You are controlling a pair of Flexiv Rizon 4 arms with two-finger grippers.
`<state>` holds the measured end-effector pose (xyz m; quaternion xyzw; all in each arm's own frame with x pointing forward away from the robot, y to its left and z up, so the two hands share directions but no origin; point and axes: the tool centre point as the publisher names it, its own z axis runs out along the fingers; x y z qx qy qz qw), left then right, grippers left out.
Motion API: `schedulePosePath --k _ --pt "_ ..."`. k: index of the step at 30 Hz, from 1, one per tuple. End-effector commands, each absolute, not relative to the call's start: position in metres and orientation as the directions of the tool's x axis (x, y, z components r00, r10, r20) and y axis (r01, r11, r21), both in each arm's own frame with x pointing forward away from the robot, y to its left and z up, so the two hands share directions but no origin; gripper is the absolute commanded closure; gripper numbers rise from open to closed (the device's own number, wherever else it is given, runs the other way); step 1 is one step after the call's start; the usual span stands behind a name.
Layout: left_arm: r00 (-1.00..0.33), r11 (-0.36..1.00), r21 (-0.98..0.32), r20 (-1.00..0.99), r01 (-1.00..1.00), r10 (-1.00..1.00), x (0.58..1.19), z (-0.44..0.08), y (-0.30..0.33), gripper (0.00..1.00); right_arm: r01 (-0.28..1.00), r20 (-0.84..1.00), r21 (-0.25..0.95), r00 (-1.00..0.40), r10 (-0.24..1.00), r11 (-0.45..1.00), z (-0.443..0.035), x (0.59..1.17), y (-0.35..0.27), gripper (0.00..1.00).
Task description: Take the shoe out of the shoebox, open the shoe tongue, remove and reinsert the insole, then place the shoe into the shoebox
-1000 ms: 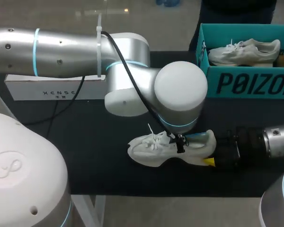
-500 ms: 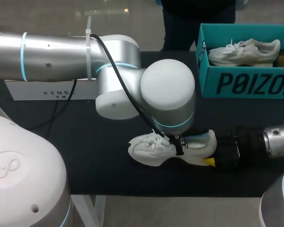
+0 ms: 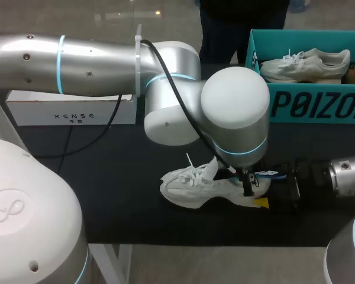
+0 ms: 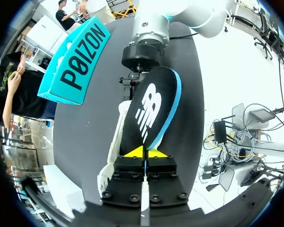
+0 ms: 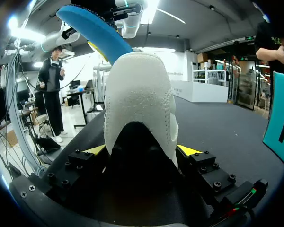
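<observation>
White shoe [image 3: 195, 189] lies on the black table [image 3: 106, 177], its long axis running from toe at 9 o'clock to heel at 3 o'clock. My right gripper [image 5: 141, 150] clamps the heel. My left gripper [image 4: 144, 152] pinches the insole [image 4: 151, 111] by its side edge. The insole looks light and floppy, best held at the edge

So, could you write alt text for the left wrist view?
The left claw grips a black insole with a blue edge, with the white shoe beside it. Beyond, a teal shoebox stands on the black table.
</observation>
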<state>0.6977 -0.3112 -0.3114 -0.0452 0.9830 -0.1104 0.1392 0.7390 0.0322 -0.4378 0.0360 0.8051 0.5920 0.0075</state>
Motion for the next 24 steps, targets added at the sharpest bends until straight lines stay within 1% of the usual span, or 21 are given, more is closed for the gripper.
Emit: schedulePosePath --k 1,11,14,19,24 --pt "-0.959 0.971 -0.231 -0.254 -0.064 -0.124 0.697 -0.308 -0.328 1.0 0.049 0.03 0.953 -0.997 0.069 0.3 -0.442 0.738 0.034 1.0" --pt "-0.961 0.941 -0.326 -0.218 -0.089 -0.167 0.702 -0.257 -0.344 1.0 0.049 0.03 0.953 -0.997 0.069 0.3 -0.442 0.738 0.034 1.0" --pt "-0.97 0.923 -0.367 -0.159 -0.113 -0.182 0.702 -0.234 -0.345 1.0 0.049 0.03 0.953 -0.997 0.069 0.3 -0.442 0.738 0.034 1.0" --pt "-0.986 0.871 -0.473 -0.026 -0.131 -0.163 0.705 -0.193 -0.34 1.0 0.049 0.03 0.953 -0.997 0.069 0.3 -0.442 0.738 0.034 1.0" --pt "-0.99 0.82 -0.556 0.039 -0.135 -0.136 0.708 -0.16 -0.326 1.0 0.049 0.03 0.953 -0.997 0.069 0.3 -0.442 0.738 0.034 1.0"
